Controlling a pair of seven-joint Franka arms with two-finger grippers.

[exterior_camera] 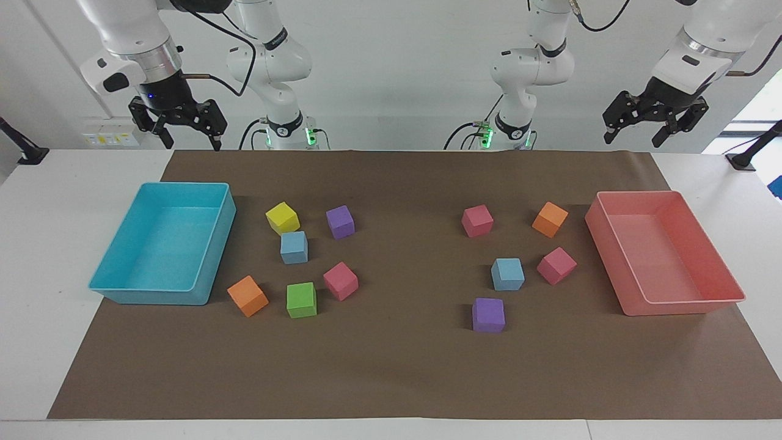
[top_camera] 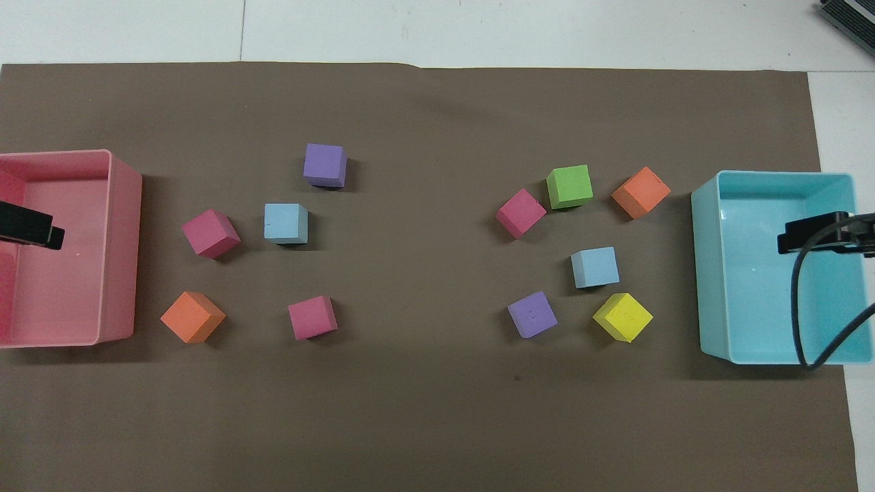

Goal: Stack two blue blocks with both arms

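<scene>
Overhead view: two small sky-blue matte foam cubes sit well apart on the brown paper mat, neither yet touched. One blue cube (exterior_camera: pixel 294 247) lies toward the right arm's end, just beside a yellow foam cube (exterior_camera: pixel 282 217) and near the turquoise plastic tray (exterior_camera: pixel 215 263). The other blue cube (exterior_camera: pixel 507 274) lies toward the left arm's end, between a pink foam cube (exterior_camera: pixel 556 265) and a purple foam cube (exterior_camera: pixel 488 315), nearer the salmon-pink plastic tray (exterior_camera: pixel 611 256).

Both arms wait. The right gripper (exterior_camera: pixel 189 138) hangs high over the table edge by the turquoise tray, fingers apart; the left gripper (exterior_camera: pixel 635 135) hangs by the pink tray, likewise spread and empty.

Foam this size is likely light, slightly soft and grippy, so a gentle pinch across two opposite flat faces, squared to the cube, should hold without crushing. The yellow cube crowds one approach.
</scene>
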